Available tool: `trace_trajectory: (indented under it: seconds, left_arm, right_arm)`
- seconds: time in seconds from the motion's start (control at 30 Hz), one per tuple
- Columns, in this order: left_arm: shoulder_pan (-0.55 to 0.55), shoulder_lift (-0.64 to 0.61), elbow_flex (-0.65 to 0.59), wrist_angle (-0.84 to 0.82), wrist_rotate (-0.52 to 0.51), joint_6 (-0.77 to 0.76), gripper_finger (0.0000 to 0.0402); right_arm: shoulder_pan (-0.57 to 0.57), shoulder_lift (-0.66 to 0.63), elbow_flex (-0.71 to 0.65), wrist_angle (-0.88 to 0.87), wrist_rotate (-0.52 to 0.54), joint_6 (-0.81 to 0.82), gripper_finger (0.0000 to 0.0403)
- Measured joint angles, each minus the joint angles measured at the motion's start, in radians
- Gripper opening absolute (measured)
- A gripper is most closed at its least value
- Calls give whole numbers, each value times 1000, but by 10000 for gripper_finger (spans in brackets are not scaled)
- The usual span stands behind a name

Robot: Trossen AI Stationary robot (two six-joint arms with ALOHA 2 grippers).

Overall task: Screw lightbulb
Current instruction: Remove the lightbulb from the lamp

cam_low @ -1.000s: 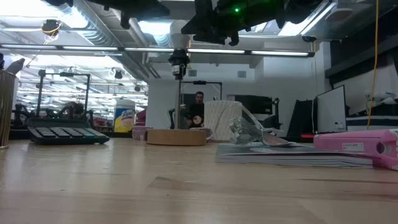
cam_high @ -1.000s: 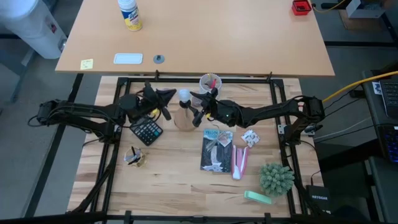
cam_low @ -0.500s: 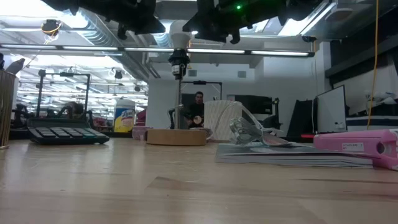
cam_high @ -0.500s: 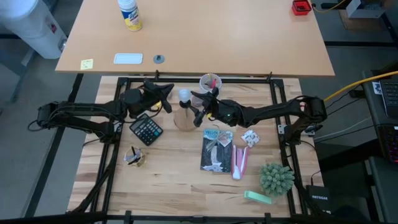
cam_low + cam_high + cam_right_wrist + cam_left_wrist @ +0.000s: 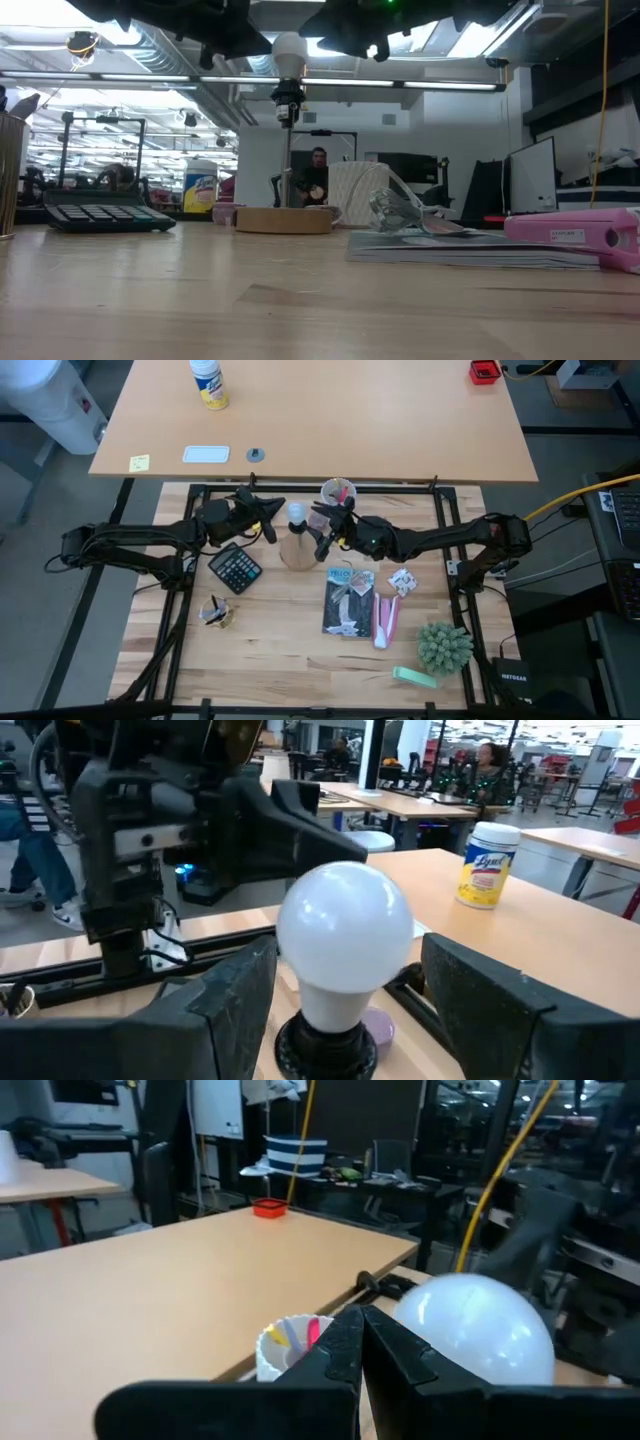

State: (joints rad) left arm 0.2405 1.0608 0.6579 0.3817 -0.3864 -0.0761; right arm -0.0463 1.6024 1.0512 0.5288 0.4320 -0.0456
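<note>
The lightbulb [image 5: 296,513] is being shown just above the middle of the high view, seated base-down in the black socket [image 5: 325,1045] on top of the round wooden stand [image 5: 296,552]. In the low view the lightbulb [image 5: 289,56] is being seen at upper centre, standing upright on the thin post [image 5: 290,150] that rises from the wooden stand [image 5: 284,220]. In the right wrist view the white globe [image 5: 344,935] is being framed at centre, its neck already sunk into the socket, so the bulb is judged to be at least partly threaded in.

The right gripper [image 5: 326,525] is being held just right of the bulb in the high view. Its fingers [image 5: 230,1010] are being kept spread wide on either side of the globe, with a clear gap on both sides, so nothing is being gripped by it.

The left gripper [image 5: 268,517] is being held just left of the bulb in the high view. Its fingers [image 5: 345,1345] are being pressed fully together on nothing, with the lightbulb [image 5: 472,1330] lying beside them, apart from the tips.

How tightly the base is being seated cannot be told. What is judged to be left is any final turning, or simply the withdrawing of both arms. A white cup [image 5: 337,492] is being left standing near the stand, toward the upper right of it.
</note>
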Motion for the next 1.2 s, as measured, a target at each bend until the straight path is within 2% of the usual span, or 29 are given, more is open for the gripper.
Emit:
trace_trajectory:
  seconds: [0.2,0.57,1.2]
  left_arm:
    - [-4,29,0,0,45,-21,1]
    - [-34,26,0,1,34,-21,1]
    - [-56,25,-1,1,37,-29,1]
  right_arm:
    - [-30,0,0,1,-7,17,255]
    - [-53,0,0,-3,-32,22,255]
    - [-54,0,0,-8,50,21,255]
